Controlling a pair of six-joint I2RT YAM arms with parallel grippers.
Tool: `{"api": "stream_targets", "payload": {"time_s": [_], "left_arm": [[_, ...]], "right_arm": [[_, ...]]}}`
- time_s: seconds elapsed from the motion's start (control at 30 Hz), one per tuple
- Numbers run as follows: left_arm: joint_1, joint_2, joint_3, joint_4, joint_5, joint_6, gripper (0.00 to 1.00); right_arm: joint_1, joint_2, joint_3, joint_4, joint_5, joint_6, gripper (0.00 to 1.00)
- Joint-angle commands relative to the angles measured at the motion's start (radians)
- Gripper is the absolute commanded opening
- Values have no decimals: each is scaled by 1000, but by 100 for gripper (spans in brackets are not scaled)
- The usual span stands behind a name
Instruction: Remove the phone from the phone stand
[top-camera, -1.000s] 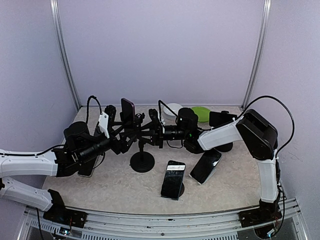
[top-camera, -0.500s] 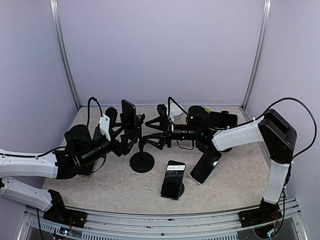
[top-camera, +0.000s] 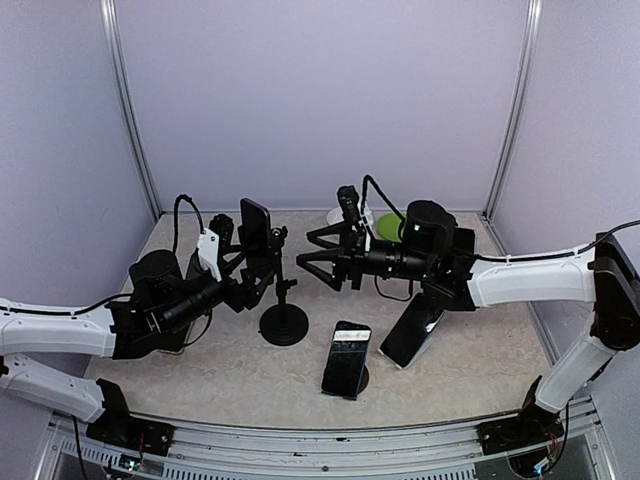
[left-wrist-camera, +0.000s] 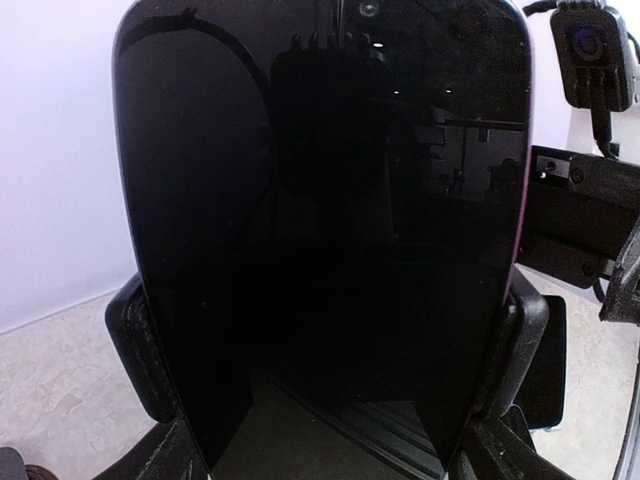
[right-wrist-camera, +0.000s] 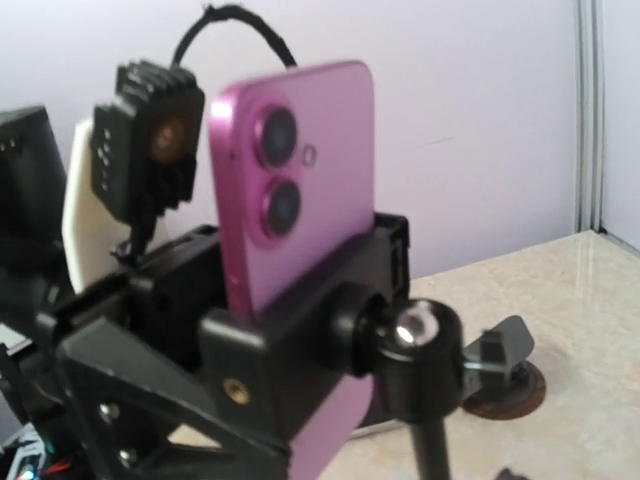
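Note:
The phone stands upright in the clamp of the black phone stand, a thin pole on a round base. My left gripper is shut on the phone from the left. In the left wrist view the phone's dark screen fills the frame, with black fingertips pressed on both of its side edges. The right wrist view shows the phone's pink back with two lenses, the stand's clamp and its ball joint. My right gripper hangs open just right of the stand, touching nothing.
Two more phones lean on small stands in front of the right arm. A green bowl and a white bowl sit at the back. A dark device lies behind the right arm.
My right gripper has opened and drawn back to the right, away from the stand. The left gripper has kept its grip and barely moved.

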Motion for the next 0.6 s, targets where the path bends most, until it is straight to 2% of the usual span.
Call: {"api": "stream_targets", "payload": {"time_s": [0.0, 0.27, 0.57], "left_arm": [[-17, 1, -9, 26, -13, 24, 49], [-36, 5, -1, 14, -37, 29, 47], [-44, 9, 5, 7, -50, 36, 46]], "right_arm": [[49, -27, 28, -101, 103, 71, 74], [131, 13, 94, -136, 179, 74, 69], [156, 47, 153, -166, 255, 70, 58]]}}
